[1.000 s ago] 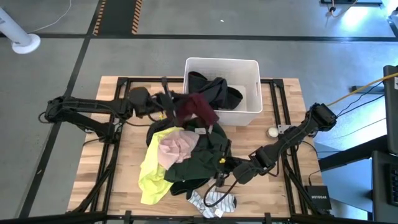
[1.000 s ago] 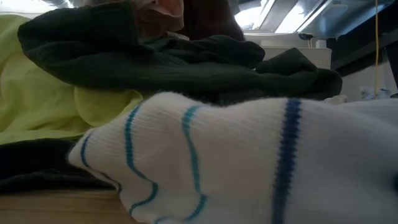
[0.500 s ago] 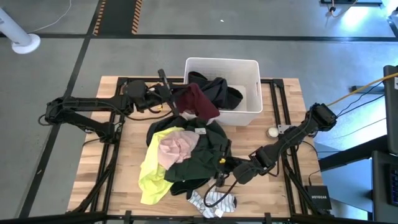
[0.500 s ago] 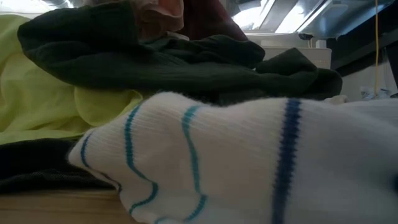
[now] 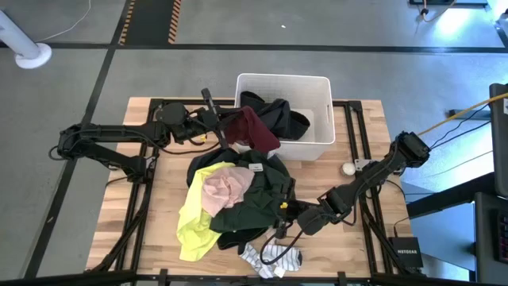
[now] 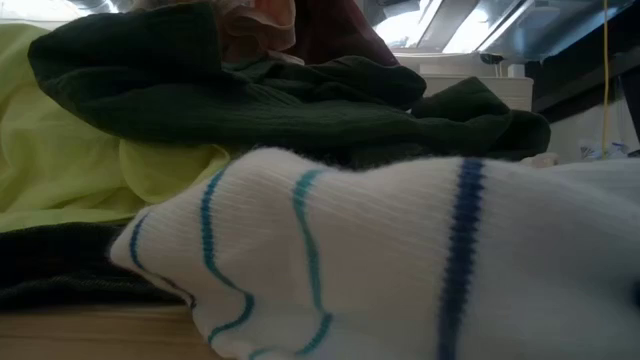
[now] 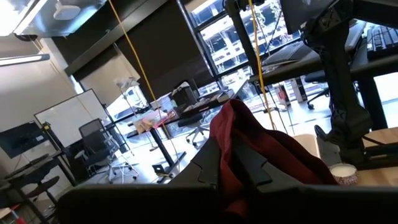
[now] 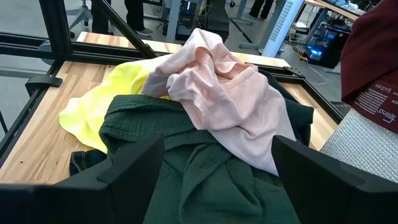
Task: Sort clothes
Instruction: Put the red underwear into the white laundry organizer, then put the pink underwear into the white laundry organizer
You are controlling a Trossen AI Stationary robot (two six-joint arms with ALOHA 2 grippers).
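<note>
Since a second ago, the left tool (image 5: 225, 127) has shifted the maroon garment (image 5: 252, 131) only slightly by the near wall of the white bin (image 5: 321, 87), and over the last half second almost nothing has moved. Its fingers are pressed together, pinching the maroon garment, which hangs in the air over the bin's front edge. From the left wrist view the same red cloth (image 7: 261, 155) bunches up between the dark fingers. Inside the bin lies a black garment (image 5: 278, 115). The pile sits in the middle of the wooden surface (image 5: 151, 214). A dark green garment (image 5: 254, 202) lies in the middle of it, a pale pink garment (image 5: 226, 187) rests on top of it, and a neon yellow garment (image 5: 194, 218) spreads out on the left side. A small striped piece (image 5: 274, 256) lies at the front edge of the surface, just beside the green one. The right tool (image 5: 287, 218) is held well above the right edge of the pile, with its fingers spread wide and holding nothing. From the right wrist view the green cloth (image 8: 186, 143) is close in front of those open fingers. A small round white thing (image 5: 348, 168) lies on the surface near the right arm.
</note>
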